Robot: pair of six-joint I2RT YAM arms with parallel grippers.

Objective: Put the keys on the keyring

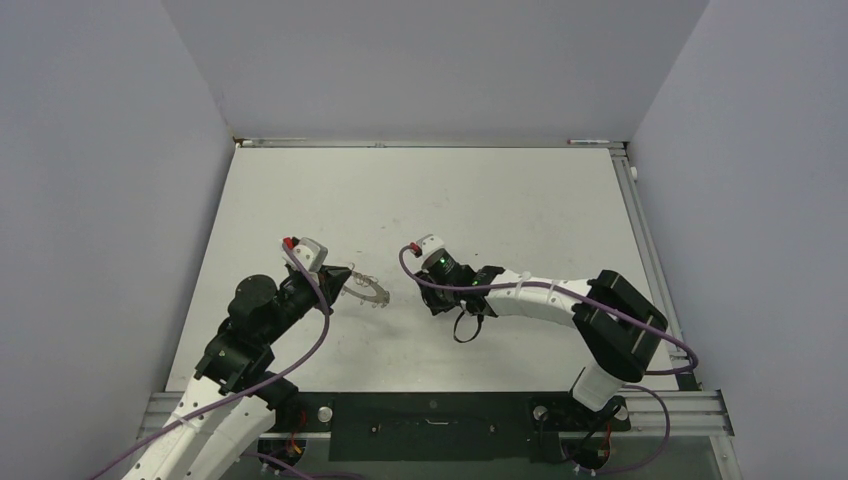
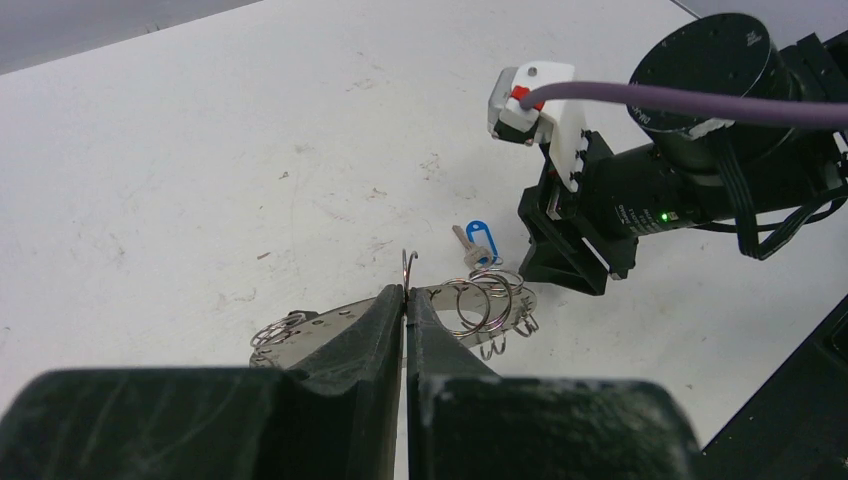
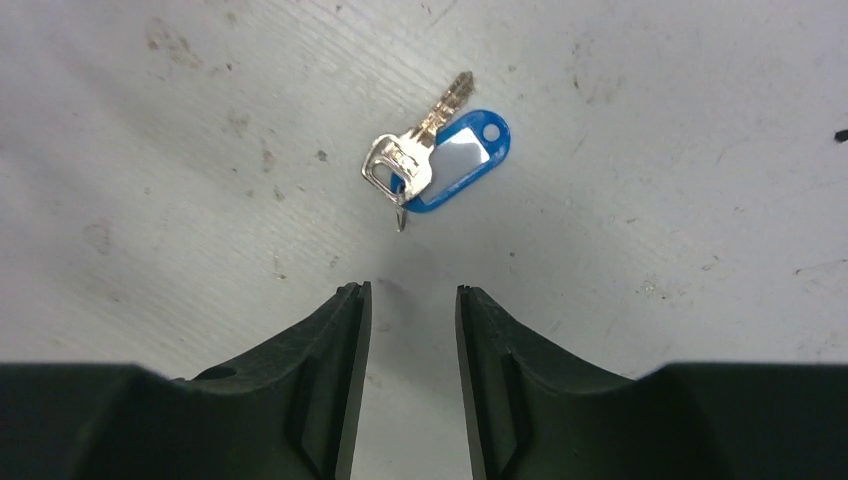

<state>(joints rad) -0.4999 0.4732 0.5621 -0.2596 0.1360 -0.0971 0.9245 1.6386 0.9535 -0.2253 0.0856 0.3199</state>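
The keyring (image 2: 330,325), a flat grey ring with wire loops round its edge, is held well above the table. My left gripper (image 2: 405,292) is shut on one of its upright wire loops; both also show in the top view, the keyring (image 1: 371,291) and the left gripper (image 1: 345,277). A silver key with a blue tag (image 3: 440,165) lies flat on the table, also seen beyond the ring in the left wrist view (image 2: 478,243). My right gripper (image 3: 412,290) is open and empty just short of that key, tips near the table (image 1: 432,298). The black-headed key is out of view.
The white table (image 1: 480,200) is walled in grey on three sides, with a metal rail (image 1: 430,143) along the back edge. The right arm's purple cable (image 1: 640,325) loops beside its body. The two grippers stand close together at mid-table.
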